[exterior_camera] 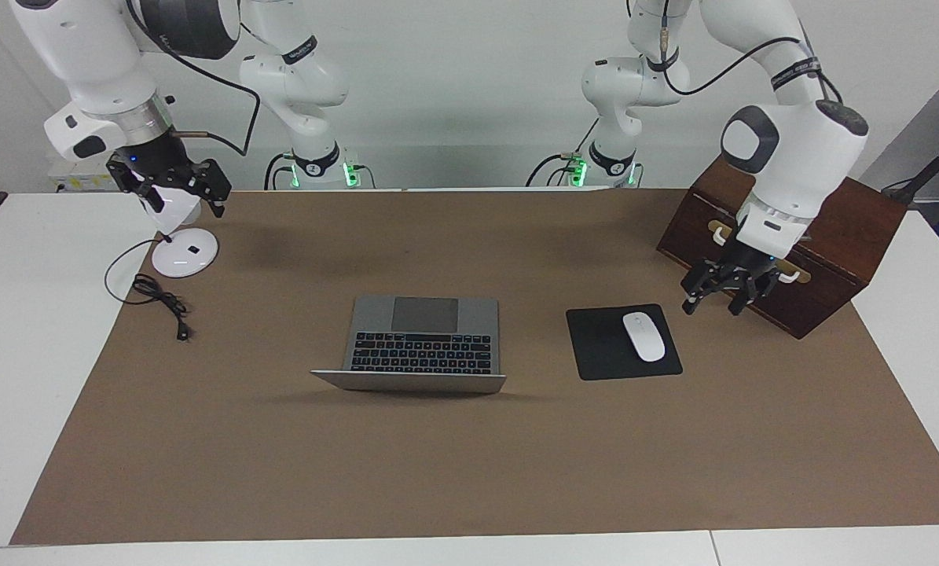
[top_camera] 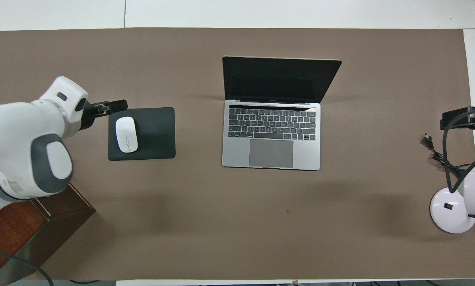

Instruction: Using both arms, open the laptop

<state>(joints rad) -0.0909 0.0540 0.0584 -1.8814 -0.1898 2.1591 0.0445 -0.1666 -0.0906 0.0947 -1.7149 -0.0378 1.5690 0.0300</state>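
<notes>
The silver laptop (exterior_camera: 422, 338) stands open in the middle of the brown mat, its black keyboard and grey trackpad facing the robots; the overhead view (top_camera: 271, 135) shows its dark screen upright. My left gripper (exterior_camera: 719, 303) hangs open and empty above the mat, between the black mouse pad and the wooden box; it also shows in the overhead view (top_camera: 112, 107). My right gripper (exterior_camera: 178, 196) is open and raised over the white desk lamp at the right arm's end of the table, far from the laptop; the overhead view (top_camera: 466, 117) shows it too.
A white mouse (exterior_camera: 643, 336) lies on the black mouse pad (exterior_camera: 595, 350) beside the laptop. A dark wooden box (exterior_camera: 823, 228) with a handle stands toward the left arm's end. The lamp's base (exterior_camera: 185, 253) and its black cable (exterior_camera: 159, 299) lie toward the right arm's end.
</notes>
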